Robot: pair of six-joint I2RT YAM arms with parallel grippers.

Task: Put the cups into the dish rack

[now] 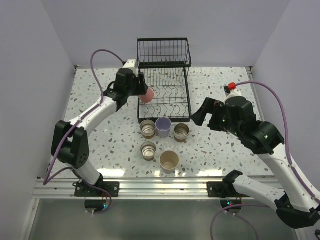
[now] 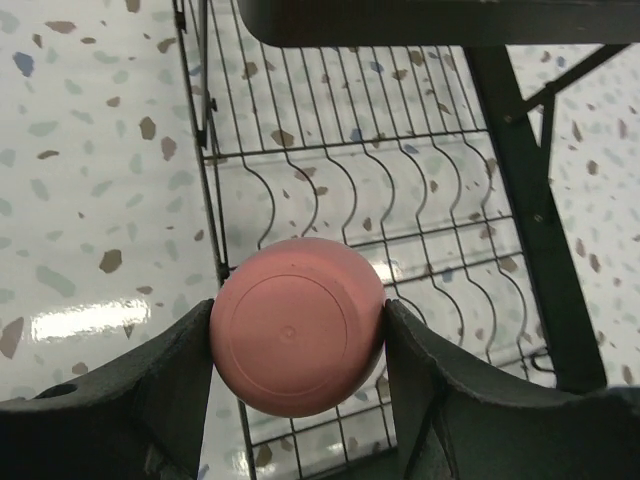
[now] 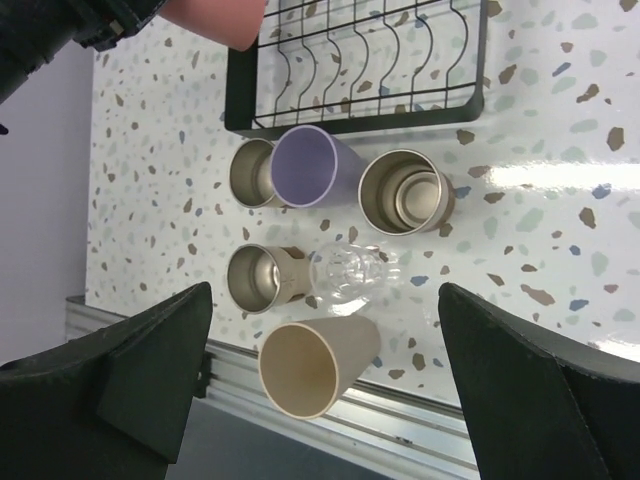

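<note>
Filling the left wrist view, the left pincer (image 2: 298, 340) is gripping the coral-pink cup (image 2: 290, 305) by its sides, base toward the lens, and is holding it over the dish rack (image 1: 165, 85) at the rack's left rim. Letting go here is risking a strike on that rim wire, tipping the cup out onto the tabletop (image 1: 215, 147). The right pincer (image 3: 322, 300) is hanging wide open, holding nothing, to the right of the cups waiting just in front of the rack, the lavender cup (image 3: 310, 165) and beige cup (image 3: 315, 365) among them. The clear cup (image 3: 350, 270) is barely showing against the speckle, seemingly lying on its side. The pink cup's mouth is facing away, unseen.
</note>
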